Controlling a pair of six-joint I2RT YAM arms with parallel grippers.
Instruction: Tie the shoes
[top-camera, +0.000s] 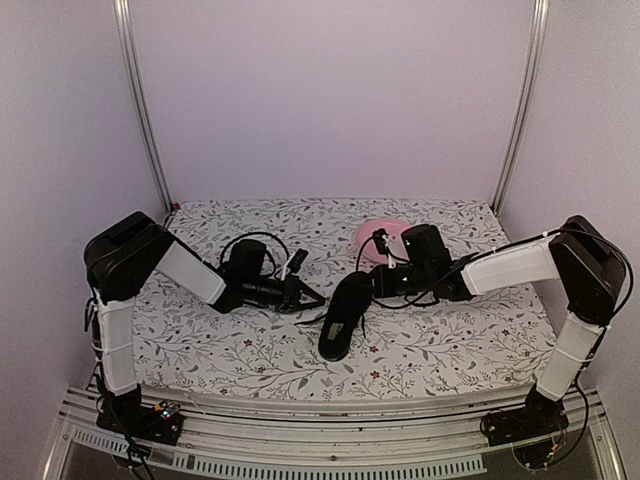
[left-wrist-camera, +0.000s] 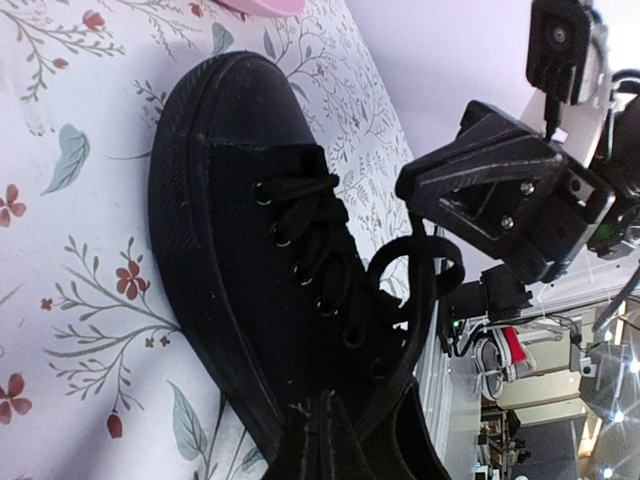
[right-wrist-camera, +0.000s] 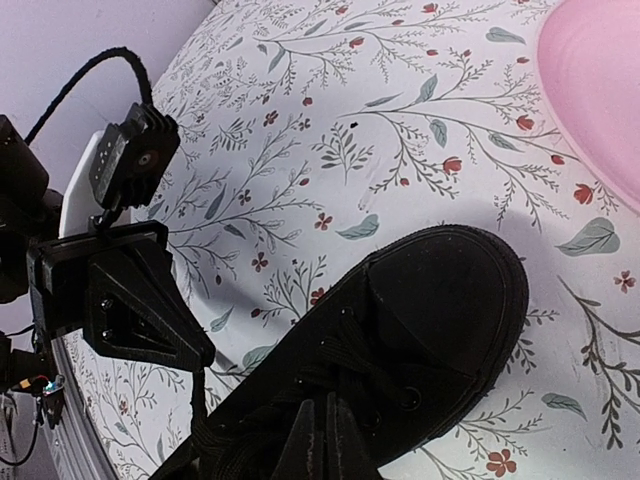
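Lying on a floral-print cloth surface (top-camera: 450, 340), a matte black canvas shoe (top-camera: 343, 315); left fingers (right-wrist-camera: 150, 320) pinch its thin lace (right-wrist-camera: 198, 405), right fingers (left-wrist-camera: 500, 200) pressed together.

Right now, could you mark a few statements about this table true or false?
1. One black shoe lies on the flowered cloth. True.
2. The shoe is upside down. False: it sits sole down.
3. The pink plate is under the shoe. False: it lies apart, beyond the toe.
4. Both grippers gape open. False: left gripper and right gripper are shut.
5. A lace runs taut up to the left gripper's tip. True.
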